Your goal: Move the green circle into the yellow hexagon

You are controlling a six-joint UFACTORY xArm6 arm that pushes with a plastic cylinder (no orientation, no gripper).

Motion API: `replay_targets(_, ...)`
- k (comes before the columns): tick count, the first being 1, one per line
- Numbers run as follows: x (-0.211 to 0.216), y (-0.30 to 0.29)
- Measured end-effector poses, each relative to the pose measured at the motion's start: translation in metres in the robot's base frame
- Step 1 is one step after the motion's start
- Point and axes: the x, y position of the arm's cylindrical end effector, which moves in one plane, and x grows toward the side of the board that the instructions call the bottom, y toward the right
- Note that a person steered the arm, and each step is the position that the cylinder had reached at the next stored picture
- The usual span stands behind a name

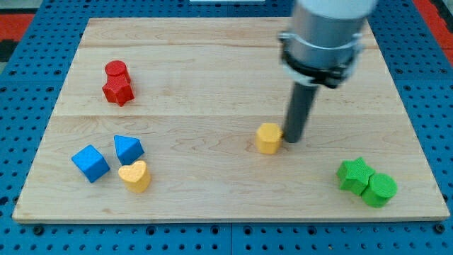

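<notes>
My tip sits at frame centre, just right of the yellow hexagon. I carry no claw. The green circle lies lower right, well apart.

This looks like a robotics lab. A wooden board lies on a blue metal table with a regular grid of holes, and a robot arm hangs over small coloured test blocks.
</notes>
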Motion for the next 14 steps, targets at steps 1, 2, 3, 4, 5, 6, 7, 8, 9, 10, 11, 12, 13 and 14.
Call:
replay_targets(1, 0.007, -0.066)
replay_targets(2, 0.017, -0.135)
replay_targets(3, 0.017, -0.145)
replay_targets(4, -0.013, -0.048)
replay_targets(5, -0.030, 0.075)
replay_targets(6, -0.020, 0.181)
replay_targets(7, 0.014, 0.270)
replay_targets(8, 0.083, 0.271)
replay_targets(9, 0.130, 0.206)
replay_targets(10, 0.127, 0.159)
replay_targets(11, 0.097, 0.130)
replay_targets(12, 0.076, 0.101)
replay_targets(13, 0.045, 0.111)
replay_targets(14, 0.012, 0.072)
